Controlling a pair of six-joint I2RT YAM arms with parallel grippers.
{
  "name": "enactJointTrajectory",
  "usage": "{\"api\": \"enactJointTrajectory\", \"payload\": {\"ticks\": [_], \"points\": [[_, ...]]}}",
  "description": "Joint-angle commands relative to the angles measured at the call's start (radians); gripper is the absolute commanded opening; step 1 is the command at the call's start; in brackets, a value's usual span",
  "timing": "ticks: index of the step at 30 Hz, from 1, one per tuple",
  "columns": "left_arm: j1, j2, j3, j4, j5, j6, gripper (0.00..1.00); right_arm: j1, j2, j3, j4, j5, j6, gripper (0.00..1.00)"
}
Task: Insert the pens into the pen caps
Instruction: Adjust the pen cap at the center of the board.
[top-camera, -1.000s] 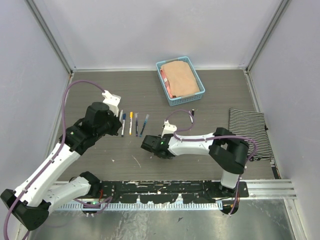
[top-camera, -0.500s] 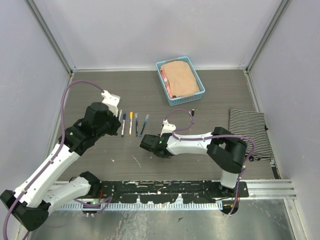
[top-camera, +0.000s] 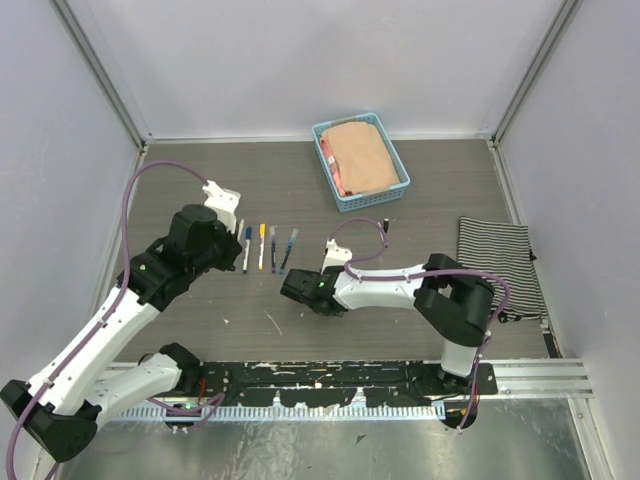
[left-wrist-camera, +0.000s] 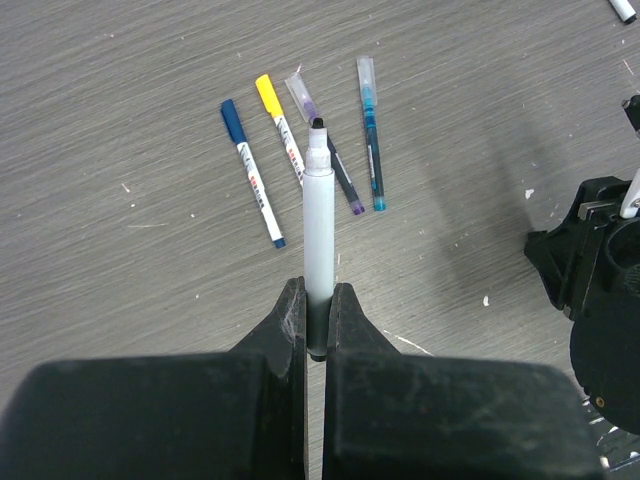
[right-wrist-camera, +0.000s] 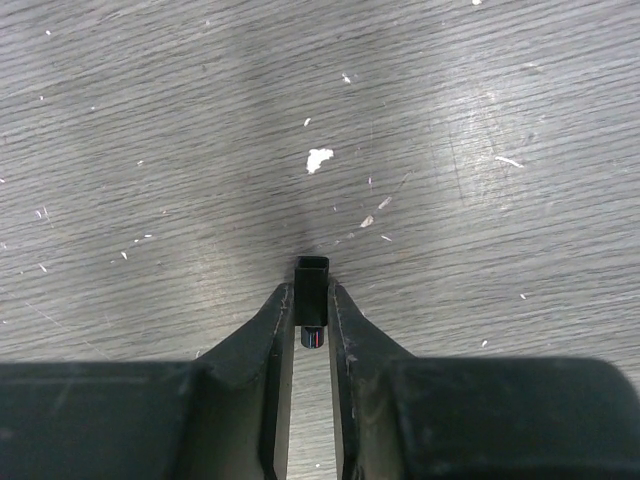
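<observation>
The left gripper (left-wrist-camera: 316, 305) is clamped on the dark rear end of a pen (left-wrist-camera: 318, 215). This pen has a white barrel and a bare black tip, and it is held above the table (left-wrist-camera: 120, 80), pointing toward four capped pens lying side by side. They are a blue-capped pen (left-wrist-camera: 254, 175), a yellow-capped pen (left-wrist-camera: 283, 135), and two with clear caps, a purple pen (left-wrist-camera: 345, 185) and a teal pen (left-wrist-camera: 372, 135). The blue- and yellow-capped ones carry small red and dark print along their white barrels, too fine to read. The right gripper (right-wrist-camera: 312, 312) pinches a black cap (right-wrist-camera: 312, 272) low over the wood. A tiny red-and-blue mark shows just beneath the cap, perhaps part of it. From the top camera, that gripper sits near the row, on its right. A blue basket (top-camera: 398, 168) holding a tan cloth (top-camera: 360, 155) stands at the far side, and a striped cloth (top-camera: 495, 262) lies at the right edge.
</observation>
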Motion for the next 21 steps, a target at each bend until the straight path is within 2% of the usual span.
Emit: {"api": "enactJointTrajectory", "payload": {"ticks": [1,7,15,21], "points": [[0.005,-0.003,0.026,0.03,0.014,-0.001,0.0,-0.004,-0.082,-0.032,0.033,0.046,-0.055,0.14],[0.005,0.014,0.031,0.036,0.042,-0.01,0.0,-0.013,-0.22,-0.115,0.156,0.011,-0.257,0.13],[0.005,0.014,0.027,0.036,0.052,-0.015,0.0,-0.062,-0.203,-0.124,0.068,-0.184,-0.439,0.16],[0.004,0.018,0.027,0.037,0.047,-0.013,0.0,-0.061,-0.21,-0.152,0.029,-0.221,-0.477,0.19]]}}
